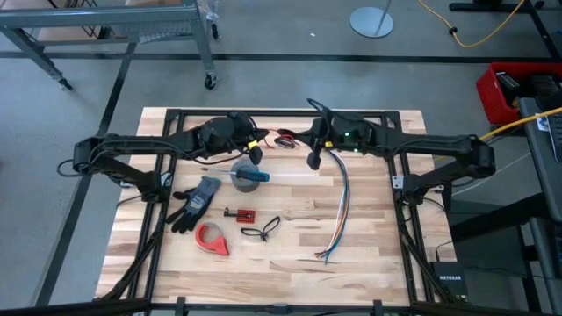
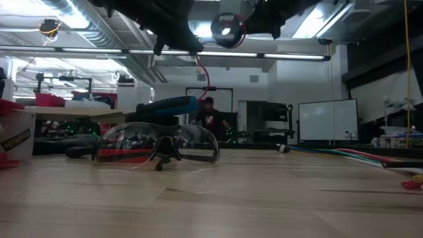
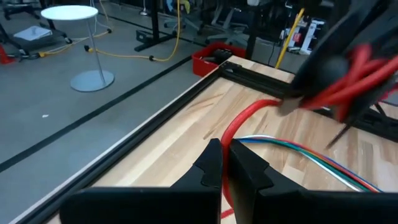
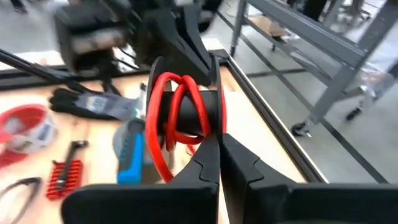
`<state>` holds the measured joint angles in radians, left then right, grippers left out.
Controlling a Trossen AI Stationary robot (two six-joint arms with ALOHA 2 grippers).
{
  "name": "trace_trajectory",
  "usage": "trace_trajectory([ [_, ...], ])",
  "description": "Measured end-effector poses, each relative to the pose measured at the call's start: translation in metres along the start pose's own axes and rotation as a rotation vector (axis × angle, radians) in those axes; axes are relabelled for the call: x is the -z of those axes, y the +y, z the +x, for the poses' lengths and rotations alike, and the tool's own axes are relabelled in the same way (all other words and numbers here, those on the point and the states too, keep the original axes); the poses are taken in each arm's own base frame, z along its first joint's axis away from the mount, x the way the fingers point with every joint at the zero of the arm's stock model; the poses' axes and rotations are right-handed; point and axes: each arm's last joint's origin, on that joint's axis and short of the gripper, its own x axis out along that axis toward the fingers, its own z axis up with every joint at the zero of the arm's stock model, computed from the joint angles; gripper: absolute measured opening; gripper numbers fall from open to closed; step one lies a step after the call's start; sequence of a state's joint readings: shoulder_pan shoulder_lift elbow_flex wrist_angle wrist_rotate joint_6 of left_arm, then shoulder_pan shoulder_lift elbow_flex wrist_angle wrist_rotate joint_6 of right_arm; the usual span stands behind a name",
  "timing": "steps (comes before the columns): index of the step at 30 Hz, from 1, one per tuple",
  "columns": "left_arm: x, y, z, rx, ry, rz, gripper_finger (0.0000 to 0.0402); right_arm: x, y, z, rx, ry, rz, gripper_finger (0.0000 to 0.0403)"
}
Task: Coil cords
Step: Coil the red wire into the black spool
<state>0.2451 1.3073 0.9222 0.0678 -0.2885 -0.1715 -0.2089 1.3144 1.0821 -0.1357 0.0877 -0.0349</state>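
Red cord (image 4: 183, 109) held up off the table (image 1: 290, 246) between both grippers, near the far edge. Right gripper (image 4: 219, 144) fingers pinching the small coil, probably to keep the loops from springing apart. Left gripper (image 3: 225, 151) fingers pinching the loose tail, likely feeding it round. Light wood planks below, with glove (image 1: 198, 200), tape roll (image 1: 212, 238), glasses (image 2: 158, 144), coloured wires (image 1: 341, 206). Workshop behind, grey floor.
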Motion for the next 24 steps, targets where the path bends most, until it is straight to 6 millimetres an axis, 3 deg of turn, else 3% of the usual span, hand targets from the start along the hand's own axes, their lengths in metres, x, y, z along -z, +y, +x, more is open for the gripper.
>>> trace_trajectory([
  [6, -0.004, 0.001, -0.007, 0.002, -0.011, -0.002, 0.0, 0.011, -0.001, 0.014, 0.093, 0.078, -0.011, 0.0001],
  [16, -0.004, 0.003, -0.017, 0.001, 0.029, -0.003, 0.0, 0.013, -0.003, 0.015, 0.174, 0.089, -0.015, 0.0001],
  [24, -0.001, 0.004, -0.017, -0.009, 0.054, -0.021, 0.0, 0.0, -0.003, 0.015, 0.121, -0.049, 0.012, 0.0001],
])
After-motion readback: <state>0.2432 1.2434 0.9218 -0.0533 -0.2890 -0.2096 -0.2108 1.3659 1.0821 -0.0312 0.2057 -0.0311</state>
